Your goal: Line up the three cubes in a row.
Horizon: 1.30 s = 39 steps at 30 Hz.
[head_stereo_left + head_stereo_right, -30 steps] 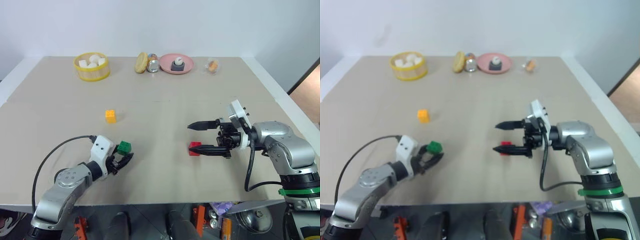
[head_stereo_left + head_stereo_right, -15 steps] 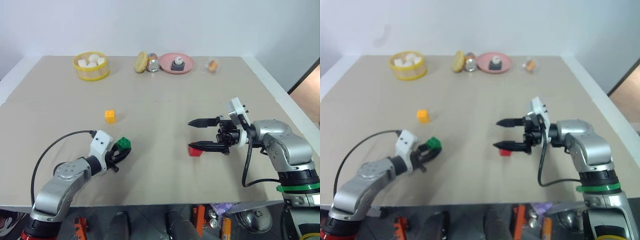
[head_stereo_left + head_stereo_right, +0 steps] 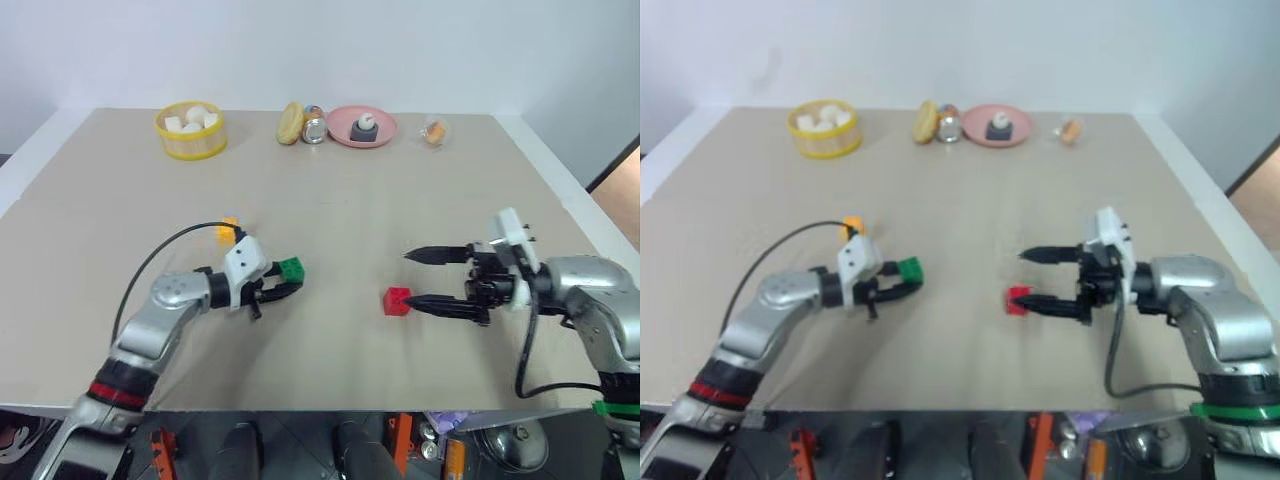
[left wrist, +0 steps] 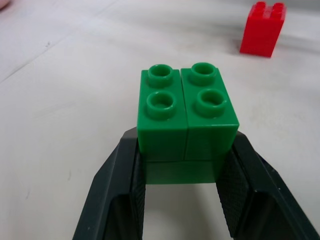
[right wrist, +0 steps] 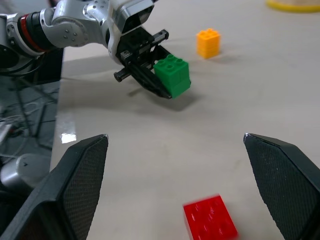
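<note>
The beige tabletop (image 3: 330, 200) has a wide bare stretch through its middle, between the two arms and back toward the far edge. Along that far edge stand a yellow basket of white lumps (image 3: 190, 131), a round biscuit-like disc (image 3: 290, 122), a small metal can (image 3: 314, 127) and a pink plate (image 3: 362, 130) carrying a dark grey block with a white ball (image 3: 364, 126); a small orange item (image 3: 434, 131) lies near the far right corner.

The left pincer (image 3: 278, 291) reaches in from the near left, pointing toward the centre, its black fingers (image 4: 125, 185) clamped on the sides of the green studded plastic cube (image 3: 291, 268), which the right wrist view shows lifted clear of the surface. The orange-yellow studded plastic cube (image 3: 229, 229) sits just behind the left arm, partly hidden by its cable. The red studded plastic cube (image 3: 397, 300) rests on the tabletop near the middle, just beside the tip of the right pincer's nearer finger. The right pincer (image 3: 425, 280) lies roughly level, pointing leftward, its fingers spread wide and holding nothing.
</note>
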Motion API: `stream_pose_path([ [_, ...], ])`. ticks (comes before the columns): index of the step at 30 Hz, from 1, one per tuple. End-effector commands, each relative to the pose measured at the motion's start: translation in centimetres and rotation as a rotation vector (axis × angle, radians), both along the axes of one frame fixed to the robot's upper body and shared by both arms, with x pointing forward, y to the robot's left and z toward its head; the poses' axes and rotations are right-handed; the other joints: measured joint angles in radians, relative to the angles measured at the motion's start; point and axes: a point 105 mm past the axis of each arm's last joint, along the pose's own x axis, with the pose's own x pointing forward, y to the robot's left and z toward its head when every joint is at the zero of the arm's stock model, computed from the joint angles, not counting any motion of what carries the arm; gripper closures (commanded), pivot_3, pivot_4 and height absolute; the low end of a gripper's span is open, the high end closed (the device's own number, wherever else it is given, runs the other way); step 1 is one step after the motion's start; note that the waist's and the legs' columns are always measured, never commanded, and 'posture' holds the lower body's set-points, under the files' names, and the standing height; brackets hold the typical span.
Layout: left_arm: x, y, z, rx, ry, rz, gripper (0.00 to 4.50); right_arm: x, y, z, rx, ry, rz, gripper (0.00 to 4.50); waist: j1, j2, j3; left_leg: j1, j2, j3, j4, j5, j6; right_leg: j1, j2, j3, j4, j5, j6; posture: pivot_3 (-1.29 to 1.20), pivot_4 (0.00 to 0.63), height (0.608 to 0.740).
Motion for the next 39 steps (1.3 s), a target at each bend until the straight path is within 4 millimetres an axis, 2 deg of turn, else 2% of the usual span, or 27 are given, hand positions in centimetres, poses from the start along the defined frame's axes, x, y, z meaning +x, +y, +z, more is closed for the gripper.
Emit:
stream_pose_path([
  [1, -0.3, -1.7, 0.3, -0.005, -0.027, -0.116, 3.16, -2.0, -0.6, 1.5, -0.005, -0.047, -0.017, 0.0, 0.0, 0.0, 0.0, 0.0, 0.0, 0.0, 0.0, 0.0, 0.0, 0.0, 0.0, 0.0, 0.0, 0.0, 0.0, 0.0, 0.15, 0.74],
  [4, -0.5, -2.8, -0.2, 0.001, -0.017, -0.178, 3.16, -3.2, -0.7, 1.1, -0.017, -0.031, -0.041, 0.0, -0.003, 0.0, 0.0, 0.0, 0.0, 0.0, -0.001, 0.0, 0.0, 0.0, 0.0, 0.0, 0.0, -0.001, 0.001, 0.0, 0.15, 0.74],
  [8, -0.7, -3.3, -0.5, 0.0, -0.01, -0.214, 3.16, -3.6, -0.6, 0.9, -0.009, -0.022, -0.065, 0.0, -0.004, 0.0, 0.0, 0.001, 0.0, 0.0, 0.0, 0.0, 0.0, 0.0, 0.0, 0.0, 0.0, 0.001, 0.0, 0.0, 0.15, 0.74],
  [12, -1.3, -5.1, -1.9, 0.048, 0.011, -0.303, 3.16, -4.6, -0.5, -0.6, -0.014, 0.018, -0.089, 0.0, 0.003, 0.0, 0.0, 0.001, 0.0, -0.001, 0.001, 0.001, 0.001, 0.002, 0.0, 0.0, 0.0, 0.001, 0.001, 0.0, 0.15, 0.74],
  [19, -1.3, -6.1, -2.3, 0.067, 0.012, -0.34, 3.16, -4.6, -0.8, -1.3, -0.025, 0.028, -0.112, 0.0, -0.002, 0.0, 0.0, 0.001, -0.001, 0.0, 0.005, 0.0, 0.0, 0.005, -0.001, 0.0, 0.0, 0.0, 0.002, 0.0, 0.15, 0.74],
  [25, -0.4, -7.3, -1.9, 0.048, 0.014, -0.324, 3.16, -4.3, -0.7, -1.4, -0.017, 0.027, -0.113, 0.0, -0.001, 0.0, 0.0, 0.001, -0.001, -0.002, 0.006, 0.0, 0.0, 0.006, -0.001, 0.0, 0.0, 0.001, 0.002, 0.0, 0.15, 0.74],
  [31, 0.1, -7.3, -1.7, 0.032, 0.032, -0.313, 3.16, -3.7, -0.7, -1.0, -0.02, 0.018, -0.107, 0.0, -0.002, 0.0, 0.0, 0.001, -0.001, -0.002, 0.005, 0.0, 0.001, 0.005, 0.0, 0.0, 0.0, 0.0, 0.003, 0.0, 0.15, 0.74],
  [39, -0.2, -7.4, -1.7, -0.002, 0.074, -0.332, 3.16, -3.7, -0.8, -1.0, -0.017, 0.019, -0.107, 0.0, -0.001, 0.0, 0.0, 0.001, -0.001, -0.003, 0.005, 0.0, 0.0, 0.006, 0.0, -0.001, 0.0, 0.0, 0.003, 0.0, 0.15, 0.74],
])
